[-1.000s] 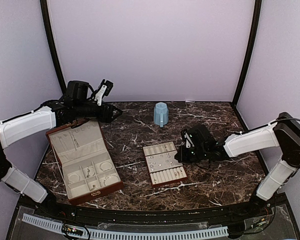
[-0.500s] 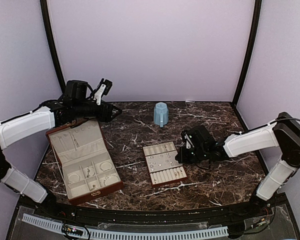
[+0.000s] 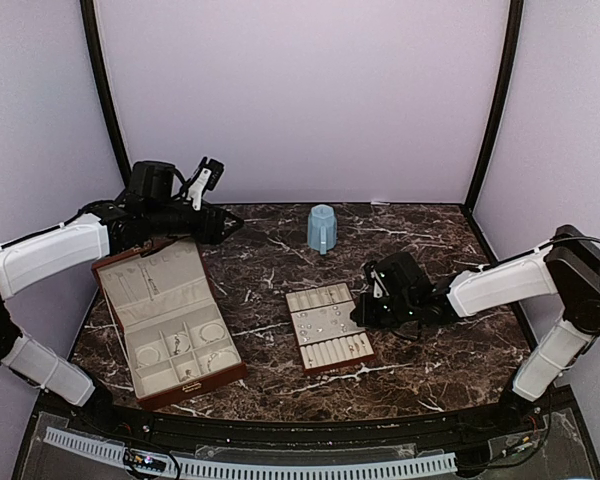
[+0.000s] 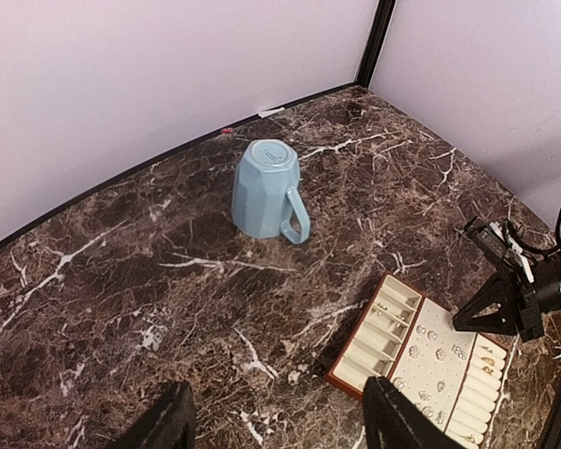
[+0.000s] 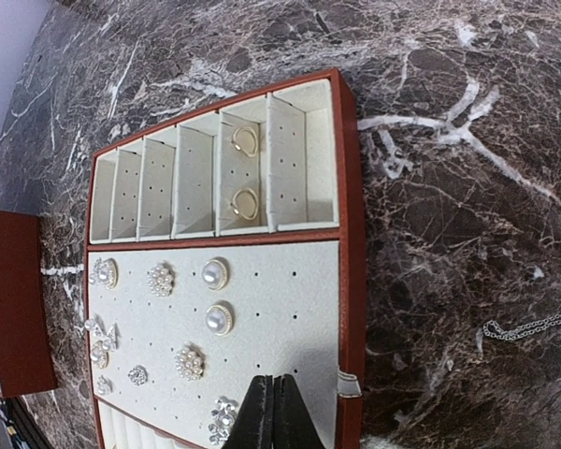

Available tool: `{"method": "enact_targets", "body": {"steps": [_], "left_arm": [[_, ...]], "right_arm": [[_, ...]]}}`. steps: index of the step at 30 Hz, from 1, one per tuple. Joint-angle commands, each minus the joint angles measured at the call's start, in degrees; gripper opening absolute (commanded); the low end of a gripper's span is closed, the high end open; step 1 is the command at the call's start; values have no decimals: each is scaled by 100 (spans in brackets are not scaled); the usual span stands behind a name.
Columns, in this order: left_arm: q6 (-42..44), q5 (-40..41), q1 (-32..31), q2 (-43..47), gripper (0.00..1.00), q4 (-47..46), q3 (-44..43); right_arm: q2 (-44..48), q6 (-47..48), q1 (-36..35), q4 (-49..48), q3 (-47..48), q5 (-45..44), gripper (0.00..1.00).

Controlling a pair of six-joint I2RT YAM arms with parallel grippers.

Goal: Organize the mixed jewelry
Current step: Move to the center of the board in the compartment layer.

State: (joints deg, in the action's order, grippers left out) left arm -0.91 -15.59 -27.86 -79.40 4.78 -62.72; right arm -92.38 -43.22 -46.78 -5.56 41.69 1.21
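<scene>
The mixed jewelry lies mostly on the cream slotted tray [image 3: 328,325]: pearl studs [image 5: 215,273] and cluster studs [image 5: 160,278] on the perforated pad, two gold-toned rings [image 5: 244,140] in a slot. A thin chain [image 5: 528,325] lies on the marble to the tray's right. My right gripper [image 5: 273,385] hangs shut and empty over the pad near the tray's right rim [image 5: 349,281]. My left gripper [image 4: 276,426] is open with nothing in it, high over the marble at the back left. Both of its fingers [image 4: 168,426] show at the bottom of the left wrist view.
An open reddish-brown box [image 3: 170,320] with cream compartments holds a hoop [image 3: 212,332] and small pieces at front left. A light blue mug [image 3: 321,228] stands upside down at the back centre. The booth's walls close in behind and on both sides.
My right wrist has crept very slightly down. The left arm and the jewelry have not moved.
</scene>
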Motion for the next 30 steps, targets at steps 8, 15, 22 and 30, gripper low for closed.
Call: {"method": "enact_targets", "body": {"steps": [8,15,22,30], "left_arm": [[-88,-46,42,401,66,-170,-62],[-95,-14,145,556,73,50,-345],[-82,2,327,624,79,356,-556],[-416,-548,1028,718,80,686,-485]], "right_arm": [[362,110,-35,215,165,-445,8],[792,338,81,534,357,-700,35],[884,653,316,1008,525,-707,47],[257,1062,494,1566,1248,-620,47]]}}
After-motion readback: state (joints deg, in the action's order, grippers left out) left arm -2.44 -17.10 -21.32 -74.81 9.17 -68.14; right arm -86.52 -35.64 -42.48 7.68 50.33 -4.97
